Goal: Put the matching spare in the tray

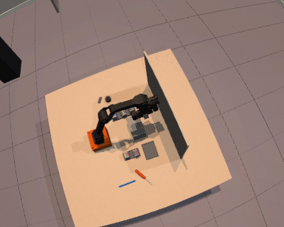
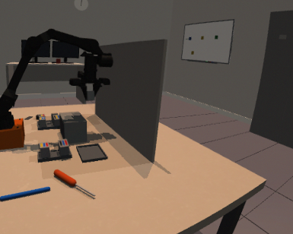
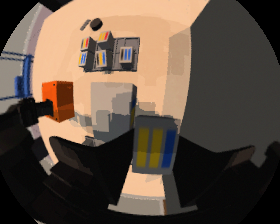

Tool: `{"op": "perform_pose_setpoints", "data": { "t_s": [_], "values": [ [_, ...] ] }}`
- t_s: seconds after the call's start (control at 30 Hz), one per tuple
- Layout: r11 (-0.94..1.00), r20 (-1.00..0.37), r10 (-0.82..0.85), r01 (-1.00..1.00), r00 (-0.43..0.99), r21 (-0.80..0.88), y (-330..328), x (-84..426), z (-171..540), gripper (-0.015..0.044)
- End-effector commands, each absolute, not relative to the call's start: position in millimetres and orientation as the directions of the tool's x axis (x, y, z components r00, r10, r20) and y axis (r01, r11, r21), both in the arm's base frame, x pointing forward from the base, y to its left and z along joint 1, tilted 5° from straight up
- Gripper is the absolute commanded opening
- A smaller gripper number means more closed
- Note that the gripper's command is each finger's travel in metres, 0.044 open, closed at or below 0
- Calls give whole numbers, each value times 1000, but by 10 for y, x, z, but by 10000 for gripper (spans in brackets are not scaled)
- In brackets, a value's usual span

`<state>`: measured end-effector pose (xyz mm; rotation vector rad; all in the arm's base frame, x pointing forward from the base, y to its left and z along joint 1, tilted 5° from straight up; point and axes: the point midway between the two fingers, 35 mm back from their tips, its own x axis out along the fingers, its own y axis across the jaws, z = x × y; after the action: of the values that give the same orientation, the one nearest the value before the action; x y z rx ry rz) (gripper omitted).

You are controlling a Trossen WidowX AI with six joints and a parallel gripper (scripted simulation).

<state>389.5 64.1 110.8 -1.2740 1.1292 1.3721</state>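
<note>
My gripper (image 1: 145, 113) (image 2: 90, 97) (image 3: 151, 132) is shut on a grey spare (image 3: 155, 127) whose face shows two yellow stripes and one blue. It hangs high above the table, near the panel and beyond the grey box. The grey box (image 1: 139, 132) (image 2: 75, 129) (image 3: 106, 92), which looks like the mounted unit, stands on the table. In the wrist view a thin blue and yellow strip shows on its side towards the panel, too oblique to read in full. The dark tray (image 1: 150, 150) (image 2: 91, 153) lies flat and empty near the panel's near end.
A tall dark panel (image 1: 165, 107) (image 2: 131, 91) (image 3: 231, 90) stands close beside the gripper. A far rack (image 3: 133, 68) holds several striped spares; a near rack (image 2: 55, 156) holds two. A red screwdriver (image 1: 140, 174) (image 2: 65, 177), a blue pen (image 1: 127, 183) (image 2: 25, 194) and a black disc (image 1: 108, 99) (image 3: 96, 24) lie around.
</note>
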Motion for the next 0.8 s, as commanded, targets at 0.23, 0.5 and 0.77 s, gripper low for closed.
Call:
{"op": "perform_pose_setpoints", "data": {
  "t_s": [0.23,0.5,0.77],
  "values": [
    [-161,-999,22,-986,-34,30,-146,3933,1105,0],
    [-166,-999,13,-985,-37,35,-690,3865,1087,0],
    [-175,-999,6,-984,-45,43,-1212,3723,1068,0]
  ]
}}
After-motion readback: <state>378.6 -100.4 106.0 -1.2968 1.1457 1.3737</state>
